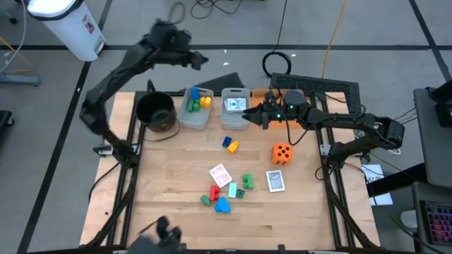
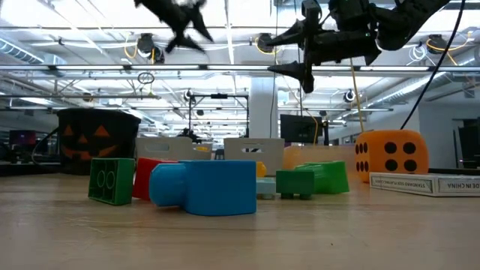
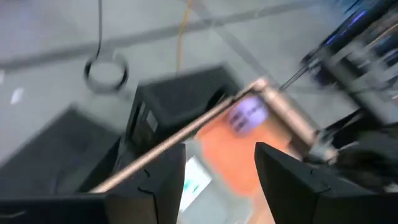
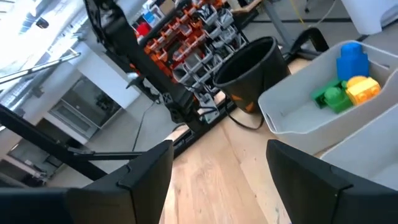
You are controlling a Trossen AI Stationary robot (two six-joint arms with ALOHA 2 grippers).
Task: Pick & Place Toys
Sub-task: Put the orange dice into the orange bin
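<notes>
Nearest the low camera lies a blue block (image 2: pixel 204 187), with a green block (image 2: pixel 112 180) and a red one (image 2: pixel 148 178) beside it; from above these form a loose cluster with a playing card (image 1: pixel 220 175) in front of the clear block bin (image 1: pixel 195 116), which serves here as landmark. That bin already holds blue, green and yellow blocks (image 4: pixel 346 84), so sorting by kind appears under way but far from complete. A second clear bin (image 1: pixel 235 109), just right of the landmark, holds cards. The round black pot (image 1: pixel 156 111) stands just left of the landmark. An orange die (image 1: pixel 282 153) and another card (image 1: pixel 275 180) lie well to the right and nearer the front edge; a blue-and-yellow block pair (image 1: pixel 230 144) lies between the die and the landmark. The right gripper (image 1: pixel 258 114) hangs above the card bin's right side, fingers spread with nothing between them, probably just clear of a drop. The left gripper (image 1: pixel 200 61) is raised behind the landmark, beyond the table's far edge, fingers apart and empty. Remaining toys are loose and unobstructed.
</notes>
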